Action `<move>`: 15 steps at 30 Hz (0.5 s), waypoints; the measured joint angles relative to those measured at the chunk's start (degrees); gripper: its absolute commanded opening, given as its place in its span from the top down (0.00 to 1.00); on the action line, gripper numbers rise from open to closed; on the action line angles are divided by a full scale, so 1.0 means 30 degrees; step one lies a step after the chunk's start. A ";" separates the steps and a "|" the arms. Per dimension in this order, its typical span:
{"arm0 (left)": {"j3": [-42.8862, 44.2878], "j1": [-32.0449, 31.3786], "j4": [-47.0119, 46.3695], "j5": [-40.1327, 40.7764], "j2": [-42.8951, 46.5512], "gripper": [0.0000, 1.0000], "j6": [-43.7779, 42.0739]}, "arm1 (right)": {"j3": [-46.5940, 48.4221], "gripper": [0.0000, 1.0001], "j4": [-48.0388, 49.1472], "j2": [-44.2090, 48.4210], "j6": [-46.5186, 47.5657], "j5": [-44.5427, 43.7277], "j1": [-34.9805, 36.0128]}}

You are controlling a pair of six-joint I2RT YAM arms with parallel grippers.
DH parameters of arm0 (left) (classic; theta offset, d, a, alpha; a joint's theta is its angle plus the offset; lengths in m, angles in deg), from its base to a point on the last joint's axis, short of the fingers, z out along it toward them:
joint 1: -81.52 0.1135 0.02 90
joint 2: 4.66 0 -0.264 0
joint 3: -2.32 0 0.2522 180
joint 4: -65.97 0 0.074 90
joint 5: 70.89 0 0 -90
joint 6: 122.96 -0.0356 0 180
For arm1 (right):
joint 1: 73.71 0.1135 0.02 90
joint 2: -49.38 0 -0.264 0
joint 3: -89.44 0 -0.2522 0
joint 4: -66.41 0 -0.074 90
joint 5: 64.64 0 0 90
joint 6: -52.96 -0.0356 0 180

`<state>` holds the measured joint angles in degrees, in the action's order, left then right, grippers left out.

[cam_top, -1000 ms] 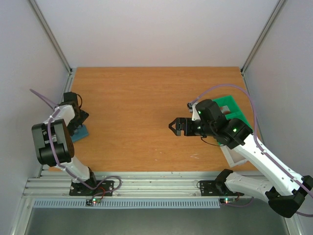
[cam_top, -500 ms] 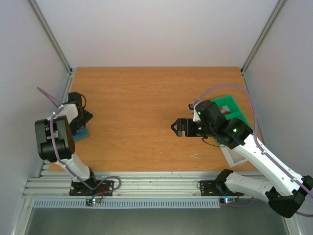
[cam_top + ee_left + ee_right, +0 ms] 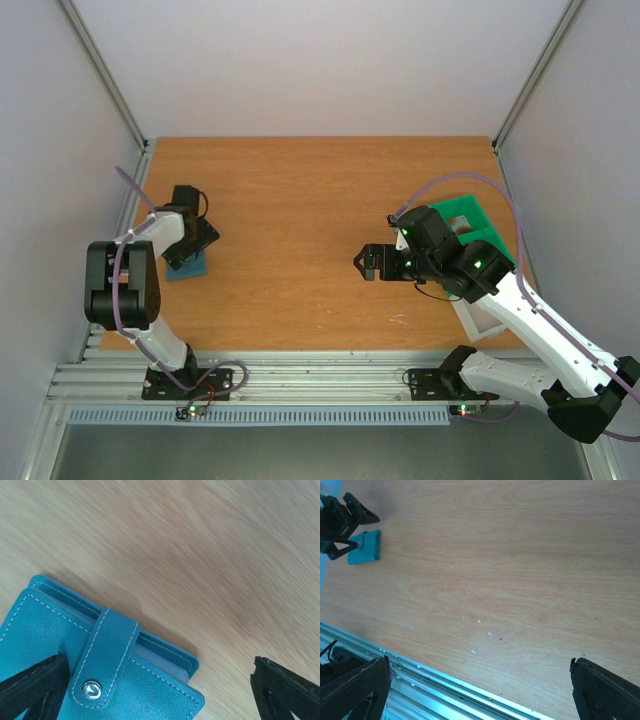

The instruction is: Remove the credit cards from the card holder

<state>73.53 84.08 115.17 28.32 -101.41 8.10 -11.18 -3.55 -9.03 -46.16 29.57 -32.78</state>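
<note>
The card holder [image 3: 187,266] is a closed teal-blue wallet lying flat near the table's left edge. In the left wrist view its strap [image 3: 102,660] is snapped shut over the covers. The credit cards are hidden inside; only a thin grey edge shows between the covers. My left gripper [image 3: 195,240] hangs right over the holder, jaws wide open [image 3: 157,682], one finger [image 3: 30,690] above the cover, the other [image 3: 285,690] above bare wood. My right gripper [image 3: 368,262] is open and empty over the table's middle-right. It sees the holder [image 3: 365,547] far off.
A green two-compartment bin [image 3: 470,225] stands at the right edge, with a white frame [image 3: 478,320] just in front of it. The aluminium rail [image 3: 420,680] runs along the table's near edge. Grey walls stand close on the left and right.
My left gripper has swung right, away from the left wall, and the card holder now lies a little further right. My right gripper has drawn back slightly to the right.
</note>
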 measured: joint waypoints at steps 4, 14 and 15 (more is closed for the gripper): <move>-0.0087 -0.2200 -0.0248 -0.0459 0.0175 0.01 0.0036 | 0.0000 0.02 -0.0036 0.0000 -0.0007 -0.0153 -0.0007; -0.0175 -0.6258 -0.1290 -0.1814 0.0321 0.02 0.0168 | 0.0000 0.01 -0.0240 0.0015 -0.0007 -0.0503 -0.0007; -0.0175 -0.6630 -0.1435 -0.1967 0.0321 0.03 0.0182 | 0.0000 0.02 -0.0270 0.0022 -0.0007 -0.0554 -0.0007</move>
<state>73.01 64.19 110.86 22.42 -100.45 8.65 -11.18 -4.36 -8.96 -46.18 27.90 -32.80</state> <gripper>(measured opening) 0.987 0.985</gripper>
